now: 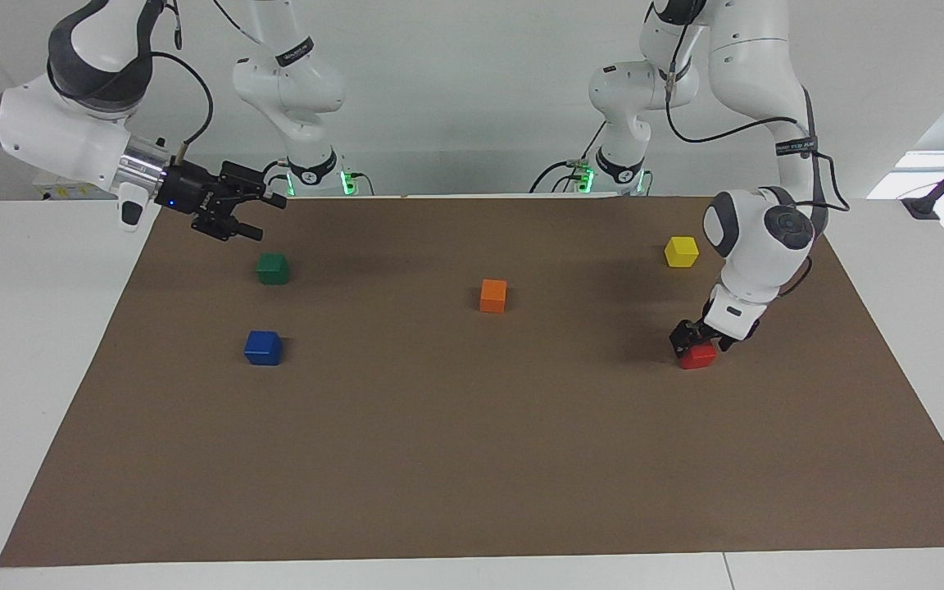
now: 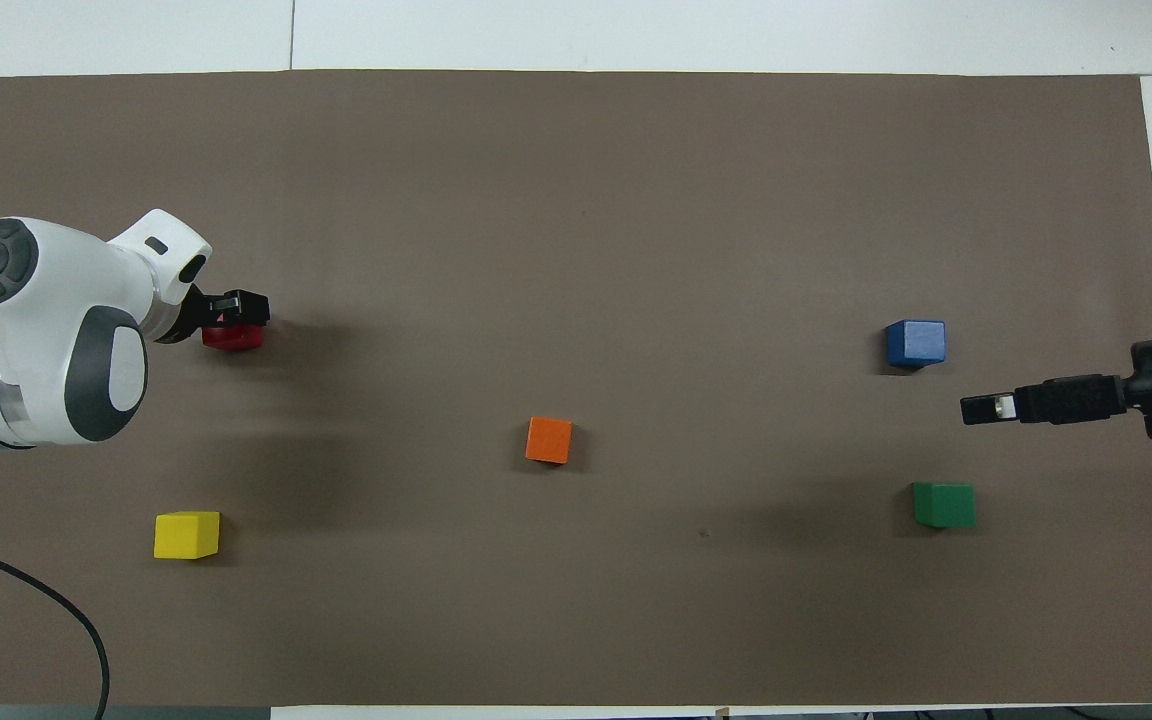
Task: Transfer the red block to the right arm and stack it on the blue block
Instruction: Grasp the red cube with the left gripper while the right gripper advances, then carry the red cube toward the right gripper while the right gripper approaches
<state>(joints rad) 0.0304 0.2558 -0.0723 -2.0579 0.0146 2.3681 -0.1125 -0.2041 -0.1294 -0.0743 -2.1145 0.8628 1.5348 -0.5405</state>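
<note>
The red block (image 1: 698, 356) is seen resting on the brown mat (image 1: 472, 459) that covers the desk, toward the left arm's end, farther from the robots than the yellow block (image 1: 681, 251). The left pincer (image 1: 695, 342) is lowered over it, with a finger set at either side of the block; whether the fingers already press on it cannot be told. The blue block (image 1: 263, 347) is found toward the right arm's end of the mat, with the green block (image 1: 272, 268) nearer to the robots. The orange block (image 1: 493, 295) is placed near the middle. The right pincer (image 1: 244, 215) is held in the air with its fingers spread, over the mat near the green block.
</note>
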